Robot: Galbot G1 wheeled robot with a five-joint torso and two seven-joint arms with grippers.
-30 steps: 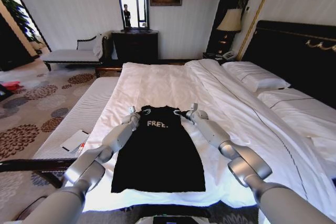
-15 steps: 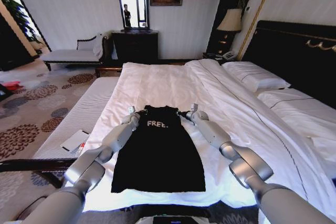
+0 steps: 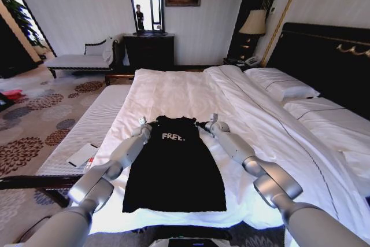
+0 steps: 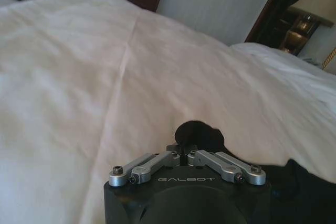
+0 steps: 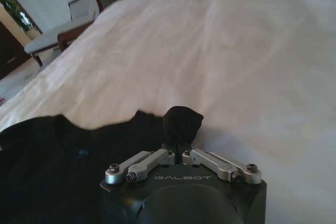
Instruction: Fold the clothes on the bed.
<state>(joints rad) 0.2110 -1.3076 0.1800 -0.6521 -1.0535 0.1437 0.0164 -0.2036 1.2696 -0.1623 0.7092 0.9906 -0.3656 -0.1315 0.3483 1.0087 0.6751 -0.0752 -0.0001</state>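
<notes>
Both arms are stretched out over the bed (image 3: 173,93), and the black T-shirt (image 3: 173,169) lies flat on the white duvet, near the foot edge closest to the robot, with its white lettering facing up and its hem toward the robot. The left gripper (image 3: 143,124) sits at the shirt's left shoulder corner, and the right gripper (image 3: 211,123) at the right shoulder corner, one on each side of the collar. From the left wrist, the left gripper (image 4: 185,148) has its metal linkages drawn together and a bunched nub of black fabric pinched at the tip, with the rest of the shirt (image 4: 294,182) trailing off to one side over the duvet (image 4: 105,77). From the right wrist it's the same story: the right gripper (image 5: 181,150) is closed tight around a small wad of black cloth sticking up from between its fingers, with the shirt (image 5: 52,156) spreading away across the white bedding (image 5: 236,51). Pillows (image 3: 283,85) lie near the dark headboard (image 3: 324,62) on the right, well apart from the shirt.
</notes>
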